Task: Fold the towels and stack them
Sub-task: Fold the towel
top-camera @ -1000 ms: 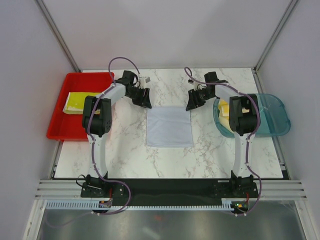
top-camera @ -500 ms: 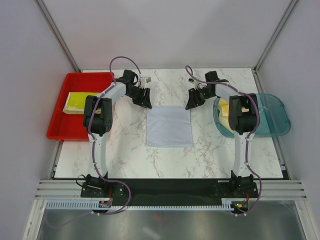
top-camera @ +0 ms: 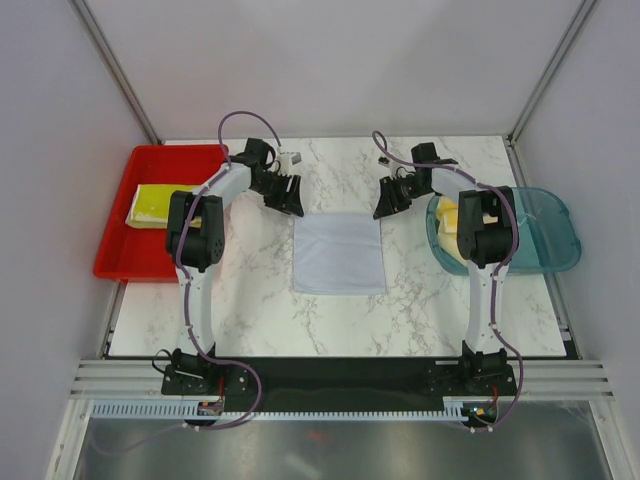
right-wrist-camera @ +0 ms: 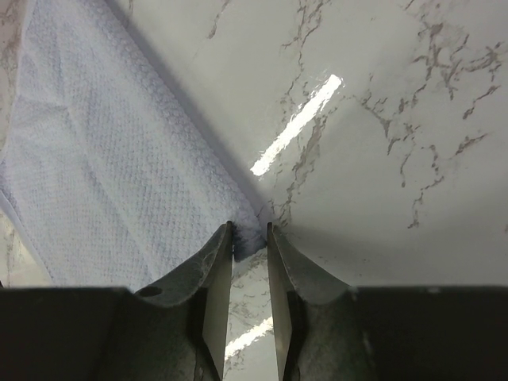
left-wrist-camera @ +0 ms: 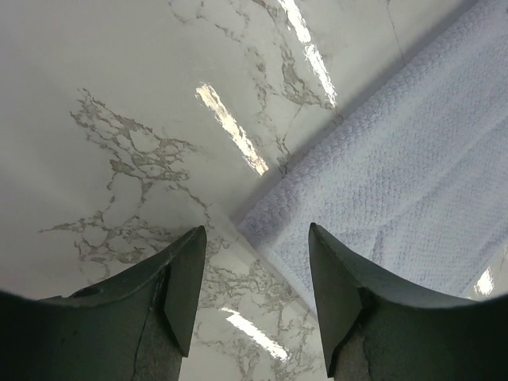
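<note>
A white-grey towel (top-camera: 339, 252) lies flat in the middle of the marble table. My left gripper (top-camera: 291, 206) is at its far left corner. In the left wrist view the gripper (left-wrist-camera: 255, 238) is open, with the towel's (left-wrist-camera: 413, 159) corner just ahead between the fingertips, untouched. My right gripper (top-camera: 385, 207) is at the far right corner. In the right wrist view it (right-wrist-camera: 250, 232) is pinched narrowly on the tip of the towel's (right-wrist-camera: 119, 159) corner. A folded yellow towel (top-camera: 160, 203) lies in the red tray. Yellow and cream towels (top-camera: 452, 218) lie in the teal bin.
The red tray (top-camera: 125, 255) stands at the table's left edge. The translucent teal bin (top-camera: 545, 235) stands at the right edge, partly behind my right arm. Grey walls with metal posts enclose the table at the back and sides.
Both grippers stay at the towel's far corners. The right gripper has shifted only slightly and the towel still lies flat.
</note>
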`<state>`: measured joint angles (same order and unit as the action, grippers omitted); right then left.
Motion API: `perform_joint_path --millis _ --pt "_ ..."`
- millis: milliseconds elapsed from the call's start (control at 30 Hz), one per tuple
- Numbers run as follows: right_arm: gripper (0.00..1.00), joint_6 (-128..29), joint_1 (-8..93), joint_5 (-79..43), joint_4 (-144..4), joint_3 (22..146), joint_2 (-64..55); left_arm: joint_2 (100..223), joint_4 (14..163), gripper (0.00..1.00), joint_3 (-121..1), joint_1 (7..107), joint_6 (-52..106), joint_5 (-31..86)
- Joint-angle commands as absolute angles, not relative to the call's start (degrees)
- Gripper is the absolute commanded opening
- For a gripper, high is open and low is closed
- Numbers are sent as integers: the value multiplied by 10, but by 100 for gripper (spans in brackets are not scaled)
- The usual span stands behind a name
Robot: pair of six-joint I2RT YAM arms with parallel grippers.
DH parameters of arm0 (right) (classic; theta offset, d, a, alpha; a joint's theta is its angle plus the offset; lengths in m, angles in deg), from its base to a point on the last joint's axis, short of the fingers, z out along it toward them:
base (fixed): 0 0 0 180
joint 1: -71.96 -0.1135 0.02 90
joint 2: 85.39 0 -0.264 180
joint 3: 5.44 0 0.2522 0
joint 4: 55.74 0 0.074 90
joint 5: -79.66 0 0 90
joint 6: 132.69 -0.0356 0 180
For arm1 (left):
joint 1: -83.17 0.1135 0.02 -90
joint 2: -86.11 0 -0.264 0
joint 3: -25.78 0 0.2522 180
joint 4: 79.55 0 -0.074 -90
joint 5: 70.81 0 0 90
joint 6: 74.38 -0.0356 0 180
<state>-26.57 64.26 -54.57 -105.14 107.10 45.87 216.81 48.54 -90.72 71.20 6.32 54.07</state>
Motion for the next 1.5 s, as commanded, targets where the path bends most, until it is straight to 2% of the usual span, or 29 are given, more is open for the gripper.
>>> perform_joint_path --millis 0,200,900,1000,1033,1100,1133,1167,1200,1233,1467 --pt "32 -249 644 -567 -1049 1094 468 2187 470 63 -920 717 30 544" --pt "34 -251 644 -567 -1048 1103 472 2201 456 51 -943 717 27 557" --pt "33 -250 645 -572 -1049 1096 469 2207 420 47 -951 715 13 574" --pt "33 -250 644 -574 -1048 1095 469 2208 417 42 -953 713 9 578" --pt "33 -249 645 -572 -1048 1094 468 2207 417 36 -952 712 9 581" --pt "26 -249 645 -572 -1048 1092 466 2207 417 28 -956 712 8 585" --pt "23 -248 644 -573 -1048 1092 464 2207 417 17 -959 712 8 587" --pt "18 -247 644 -572 -1047 1092 462 2207 416 11 -963 711 8 588" --pt "0 -247 645 -571 -1047 1093 460 2206 417 6 -967 711 9 589" --pt "0 -248 645 -565 -1042 1090 454 2201 416 2 -971 711 12 589" --pt "0 -265 644 -532 -1002 1040 380 2138 435 2 -970 708 31 567"
